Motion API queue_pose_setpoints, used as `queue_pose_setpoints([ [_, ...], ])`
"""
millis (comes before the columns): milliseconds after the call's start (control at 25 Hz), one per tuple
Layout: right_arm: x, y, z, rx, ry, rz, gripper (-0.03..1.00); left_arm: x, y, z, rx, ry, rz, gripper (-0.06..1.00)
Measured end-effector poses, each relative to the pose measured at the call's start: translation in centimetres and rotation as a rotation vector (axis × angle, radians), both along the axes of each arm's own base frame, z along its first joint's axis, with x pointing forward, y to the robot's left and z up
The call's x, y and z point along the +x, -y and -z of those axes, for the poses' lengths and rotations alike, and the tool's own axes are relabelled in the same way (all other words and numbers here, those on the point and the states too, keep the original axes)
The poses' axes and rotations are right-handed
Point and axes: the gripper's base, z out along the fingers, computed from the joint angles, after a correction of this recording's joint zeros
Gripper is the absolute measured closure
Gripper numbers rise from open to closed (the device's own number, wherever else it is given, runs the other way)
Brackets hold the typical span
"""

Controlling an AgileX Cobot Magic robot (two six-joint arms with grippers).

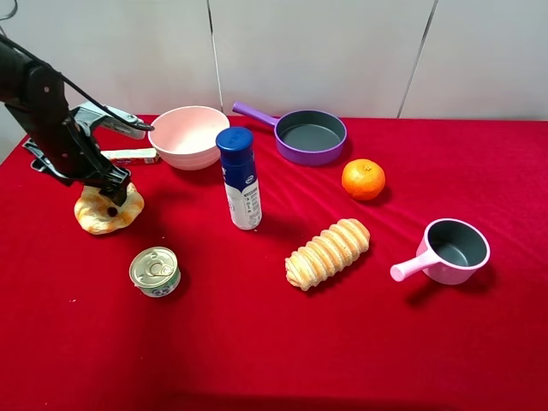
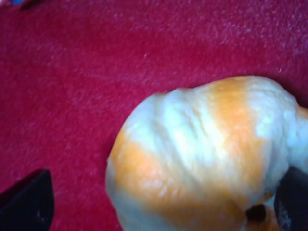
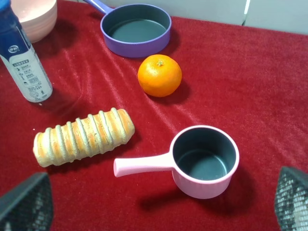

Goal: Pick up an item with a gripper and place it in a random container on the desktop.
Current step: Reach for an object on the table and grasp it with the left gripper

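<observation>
So the left claw [image 1: 112, 197] is down on the twisted bread ring [image 1: 94, 219] at the left end of the red bench [image 1: 274, 342], jaws spread wide with one on each side of the bread. In the left wrist view one jaw looks right up against the crust, while the other stands clear of it with red cloth showing between. So it's not clamped, just straddling and about to close. The ring lies flat on the cloth directly under the claw.

The pale pink bowl [image 1: 190, 152] sits near the claw, behind it and a bit to its right. A tin can [image 1: 155, 271] is just in front of the claw, and a blue-capped bottle [image 1: 240, 178] stands upright further off to its right.

The right claw [image 3: 159, 204] is spread open too, gripping nothing. The pink handled pot [image 3: 204, 161] is just ahead of it, with the ridged loaf [image 3: 84, 136] and the orange [image 3: 160, 75] a little beyond.
</observation>
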Motion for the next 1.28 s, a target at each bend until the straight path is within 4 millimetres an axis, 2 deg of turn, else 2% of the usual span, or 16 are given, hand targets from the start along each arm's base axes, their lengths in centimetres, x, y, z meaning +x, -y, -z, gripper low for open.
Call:
queue_pose_setpoints([
  [520, 0.0, 0.0, 0.0, 0.000, 0.000, 0.000, 0.28, 0.3, 0.1, 1.1, -0.002, -0.013, 0.002, 0.04],
  [1000, 0.0, 0.0, 0.0, 0.000, 0.000, 0.000, 0.28, 0.3, 0.1, 1.2, -0.004, -0.015, 0.002, 0.15],
  [1120, 0.0, 0.0, 0.0, 0.000, 0.000, 0.000, 0.28, 0.3, 0.2, 1.2, -0.009, -0.015, -0.002, 0.22],
  [1280, 0.0, 0.0, 0.0, 0.000, 0.000, 0.000, 0.28, 0.3, 0.3, 1.3, -0.010, -0.016, 0.001, 0.42],
])
